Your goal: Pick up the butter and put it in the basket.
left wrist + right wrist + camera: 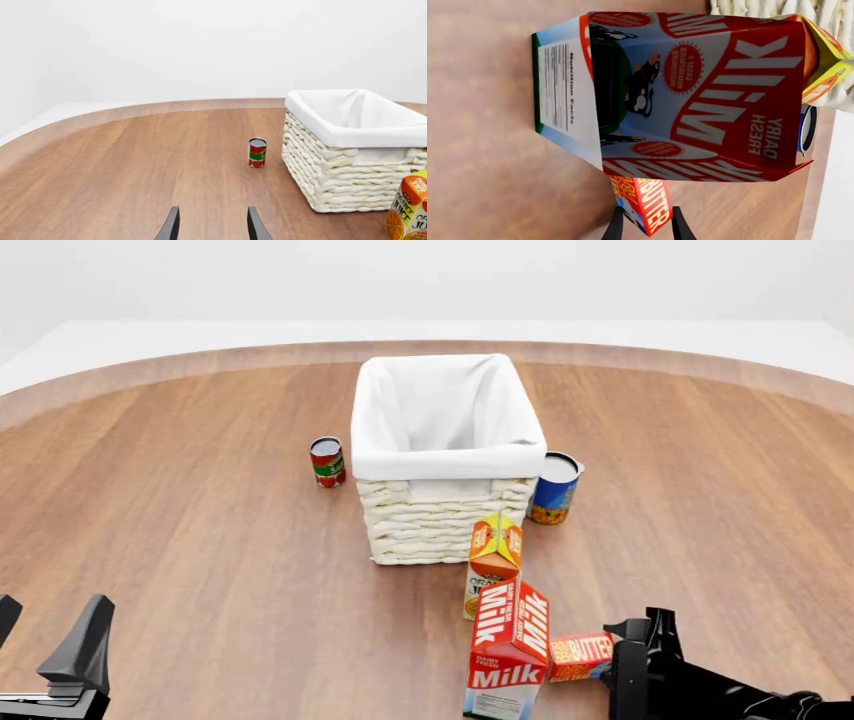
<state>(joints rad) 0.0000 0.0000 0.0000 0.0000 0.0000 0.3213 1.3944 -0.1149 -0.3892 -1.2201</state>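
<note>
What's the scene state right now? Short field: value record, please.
butter: on table, beside milk carton, between right gripper fingers
right gripper: fingers flank butter, contact unclear
left gripper: open, holding nothing
basket: mid-table, upright, no items visible inside
juice carton: between basket and milk carton
red-green can: left of basket
blue can: right of basket

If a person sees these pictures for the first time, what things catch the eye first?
First the big white basket in the middle of the table, with a small can on each side. Then the red milk carton and the orange juice carton standing in front of it. Beside the milk, the right tool has its fingers around the small butter.
</note>
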